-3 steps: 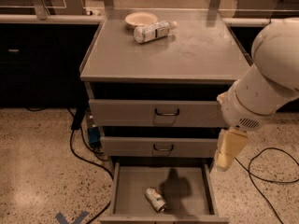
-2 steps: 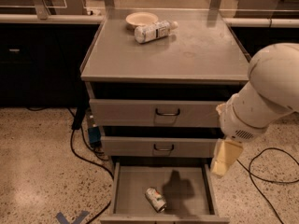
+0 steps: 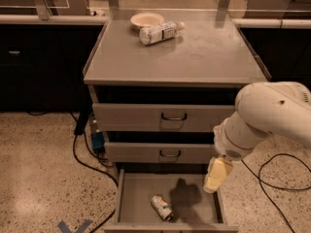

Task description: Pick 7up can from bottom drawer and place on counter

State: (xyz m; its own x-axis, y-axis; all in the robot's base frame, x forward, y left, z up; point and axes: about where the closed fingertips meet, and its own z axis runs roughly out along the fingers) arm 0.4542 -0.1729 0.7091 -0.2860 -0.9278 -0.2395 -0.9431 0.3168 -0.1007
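The 7up can [image 3: 161, 208] lies on its side on the grey floor of the bottom drawer [image 3: 136, 191], which is pulled open, near its front middle. My gripper [image 3: 216, 174] hangs over the drawer's right side, above and to the right of the can and apart from it. The bulky white arm [image 3: 267, 118] reaches in from the right. The arm's shadow falls on the drawer floor beside the can. The grey counter [image 3: 204, 57] tops the cabinet above.
A clear plastic bottle [image 3: 158, 32] lies at the back of the counter, a little left of centre, against a pale bowl [image 3: 147, 19]. The two upper drawers with dark handles [image 3: 173, 116] are slightly open. Black cables [image 3: 82, 154] run over the speckled floor on both sides.
The arm has swung down and to the left, bringing my gripper from beside the middle drawer to over the bottom drawer's right side. The can has not moved.
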